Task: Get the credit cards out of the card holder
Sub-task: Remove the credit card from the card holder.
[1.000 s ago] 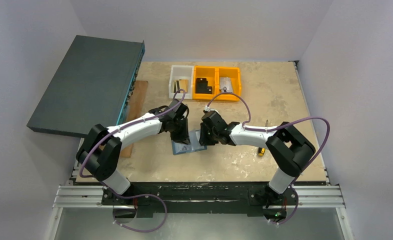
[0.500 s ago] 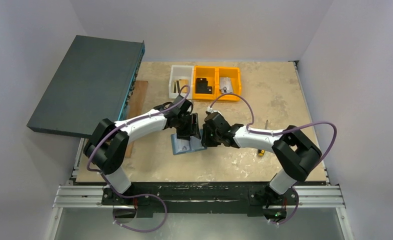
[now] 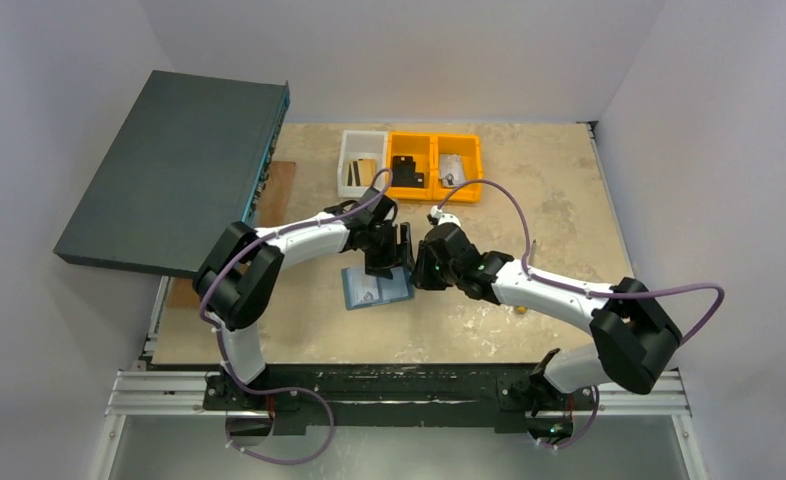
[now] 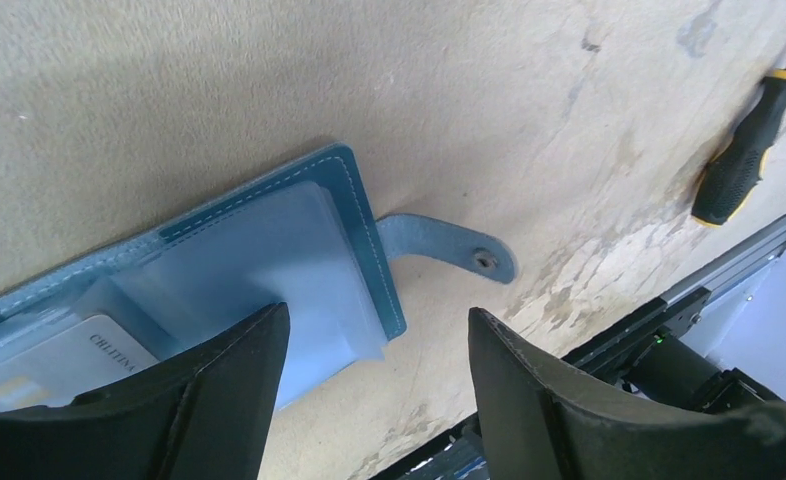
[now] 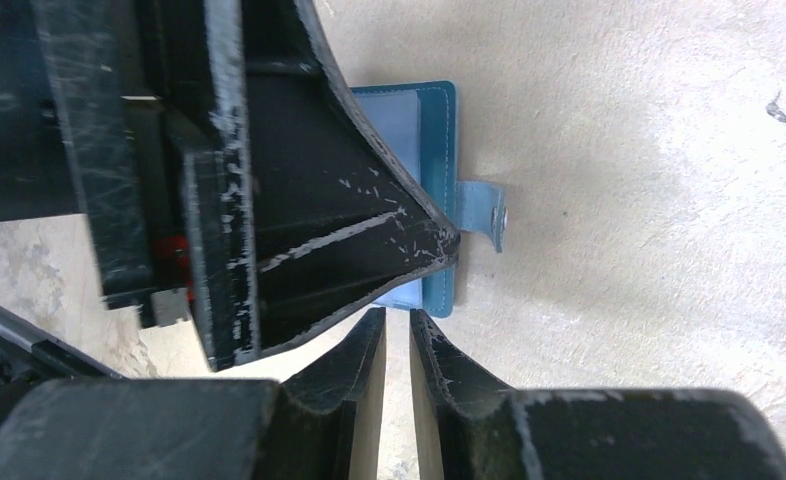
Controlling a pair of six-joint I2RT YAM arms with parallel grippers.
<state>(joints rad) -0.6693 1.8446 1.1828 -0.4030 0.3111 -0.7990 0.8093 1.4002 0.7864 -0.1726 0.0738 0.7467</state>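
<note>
Finds the card holder (image 4: 299, 250) lying open and flat on the surface (image 4: 219, 80), pale pockets up, strap out sideways, a silvery-grey credit card (image 4: 59, 365) tucked in one pocket. Shows the left gripper (image 4: 374, 330) over it, fingers wide apart and holding nothing. Puts the right gripper (image 5: 396, 320) just beside the left one near the holder's strap edge, fingers all but together, nothing between them.

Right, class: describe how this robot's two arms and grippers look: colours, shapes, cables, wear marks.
Both the left arm and right arm have white links between bulky black joints, with a purple cable looping along each. The left gripper and right gripper have black tapered fingers, scratched white.
</note>
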